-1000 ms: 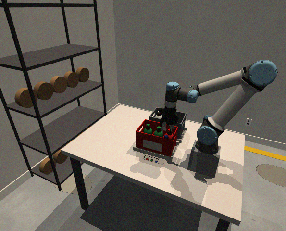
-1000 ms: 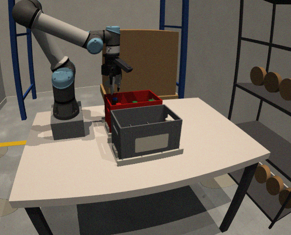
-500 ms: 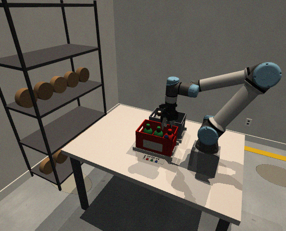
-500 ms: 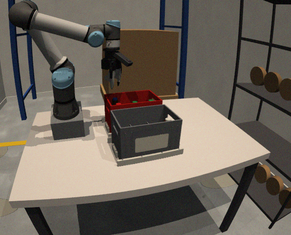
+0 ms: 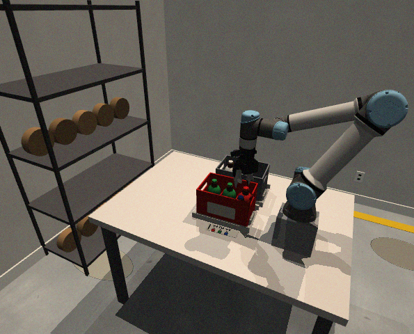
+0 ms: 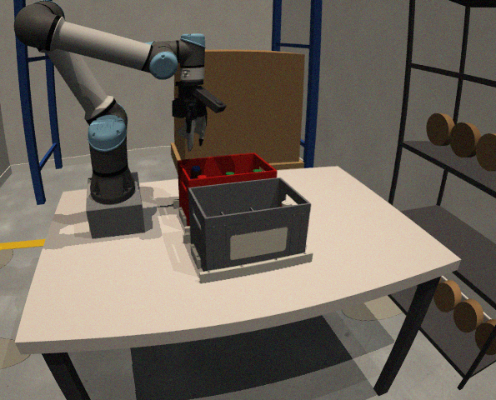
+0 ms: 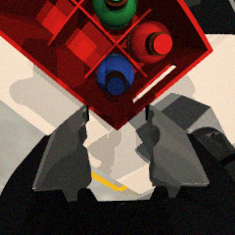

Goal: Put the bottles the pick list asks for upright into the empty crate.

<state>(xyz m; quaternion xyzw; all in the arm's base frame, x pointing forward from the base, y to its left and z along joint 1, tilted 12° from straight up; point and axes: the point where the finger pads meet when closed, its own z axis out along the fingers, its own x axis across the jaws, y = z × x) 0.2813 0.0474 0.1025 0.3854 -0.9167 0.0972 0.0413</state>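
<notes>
My gripper (image 5: 243,179) (image 6: 195,145) (image 7: 117,106) is partly open, with nothing between its fingers, above the red crate's corner. The red crate (image 5: 201,205) (image 6: 183,194) (image 7: 193,44) holds two green bottles (image 5: 213,188) (image 5: 229,192), a red bottle (image 5: 245,194) (image 7: 142,41) and a blue bottle (image 5: 240,197) (image 6: 195,169) (image 7: 115,70), all upright. The pick list (image 5: 232,234) lies beside this crate, showing red, green and blue dots; its counts are too small to read. The grey crate (image 5: 264,171) (image 6: 215,247) holds a white-capped bottle (image 5: 230,164) (image 6: 287,202); its floor is mostly hidden.
The two crates stand close together, with low pale rails (image 5: 200,216) (image 6: 256,267) along their bases. The arm's base block (image 5: 293,229) (image 6: 116,217) stands on the table beside them. A shelf rack (image 5: 61,179) with round wooden discs stands beyond the table.
</notes>
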